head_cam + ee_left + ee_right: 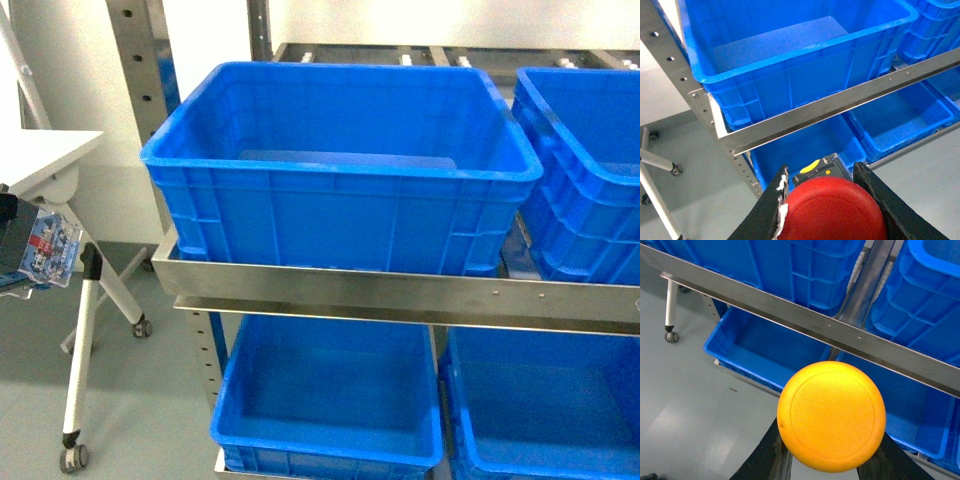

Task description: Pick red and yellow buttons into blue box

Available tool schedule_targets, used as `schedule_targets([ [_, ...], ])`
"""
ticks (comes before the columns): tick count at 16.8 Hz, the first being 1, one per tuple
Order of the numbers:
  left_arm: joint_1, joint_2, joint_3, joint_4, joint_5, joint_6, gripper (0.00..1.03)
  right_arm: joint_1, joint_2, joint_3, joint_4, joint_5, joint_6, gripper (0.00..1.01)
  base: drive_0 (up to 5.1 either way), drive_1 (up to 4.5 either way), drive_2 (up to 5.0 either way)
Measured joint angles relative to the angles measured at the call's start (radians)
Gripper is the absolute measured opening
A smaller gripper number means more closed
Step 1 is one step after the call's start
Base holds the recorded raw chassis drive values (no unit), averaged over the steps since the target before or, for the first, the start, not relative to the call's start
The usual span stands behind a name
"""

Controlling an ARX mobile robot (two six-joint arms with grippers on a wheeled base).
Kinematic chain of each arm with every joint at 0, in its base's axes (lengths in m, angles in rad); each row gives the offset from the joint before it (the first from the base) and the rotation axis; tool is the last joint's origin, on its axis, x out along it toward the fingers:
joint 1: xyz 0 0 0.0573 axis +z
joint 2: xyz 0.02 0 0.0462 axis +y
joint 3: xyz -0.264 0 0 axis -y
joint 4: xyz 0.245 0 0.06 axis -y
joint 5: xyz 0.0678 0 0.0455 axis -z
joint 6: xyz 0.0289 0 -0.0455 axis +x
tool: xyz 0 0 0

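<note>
My left hand (pixel 822 200) grips the red button (pixel 832 212), my right hand (pixel 827 460) the yellow button (pixel 831 416); light, hard, slick domed caps, best pinched below the cap.

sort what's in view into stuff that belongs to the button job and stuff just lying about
Job:
- red button, held in the left tool
- yellow button, held in the right tool
- blue box on the upper shelf

Lying about:
- neighbouring upper blue box
- two lower blue boxes
- steel rack
- white wheeled table
</note>
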Motion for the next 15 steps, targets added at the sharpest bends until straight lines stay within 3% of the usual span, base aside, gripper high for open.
schedule_targets([
  [15, 0.000, 0.000, 0.000, 0.000, 0.000, 0.000, 0.32, 0.000, 0.000, 0.000, 0.000, 0.000, 0.000, 0.26, 5.1, -2.40, -2.4],
])
